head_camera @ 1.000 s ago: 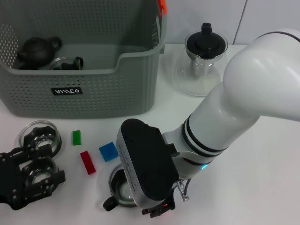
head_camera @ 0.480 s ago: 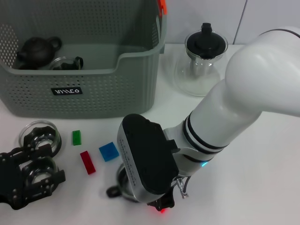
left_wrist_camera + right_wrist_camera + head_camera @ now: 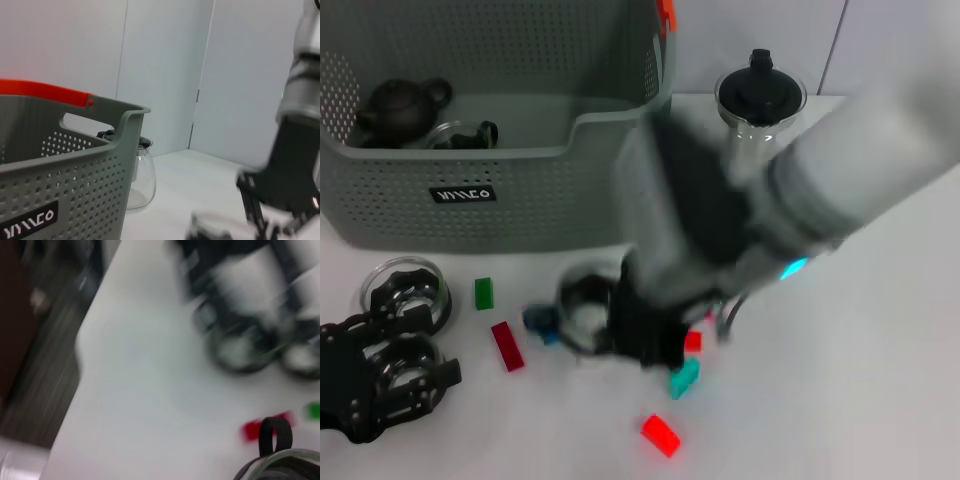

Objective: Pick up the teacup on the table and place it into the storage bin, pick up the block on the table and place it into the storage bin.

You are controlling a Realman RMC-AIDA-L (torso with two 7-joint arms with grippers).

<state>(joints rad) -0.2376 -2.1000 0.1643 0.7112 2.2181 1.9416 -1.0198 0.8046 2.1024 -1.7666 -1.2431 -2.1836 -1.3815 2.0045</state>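
Note:
My right gripper (image 3: 608,322) is blurred by fast motion in the head view and is shut on a clear glass teacup (image 3: 576,302) with a black handle, held just above the table in front of the grey storage bin (image 3: 490,190). The cup's rim and handle show in the right wrist view (image 3: 278,460). Loose blocks lie on the table: green (image 3: 484,293), dark red (image 3: 507,346), blue (image 3: 540,321), teal (image 3: 683,379) and bright red (image 3: 661,435). My left gripper (image 3: 382,385) rests at the front left corner over a glass cup.
The bin holds a dark teapot (image 3: 400,108) and a small glass cup (image 3: 466,134). A glass pitcher (image 3: 756,130) with a black lid stands right of the bin. Another glass cup (image 3: 406,285) sits near the left gripper.
My right arm has swung up and back toward the bin, carrying the teacup off the front of the table. Teal and red blocks that it hid now show.

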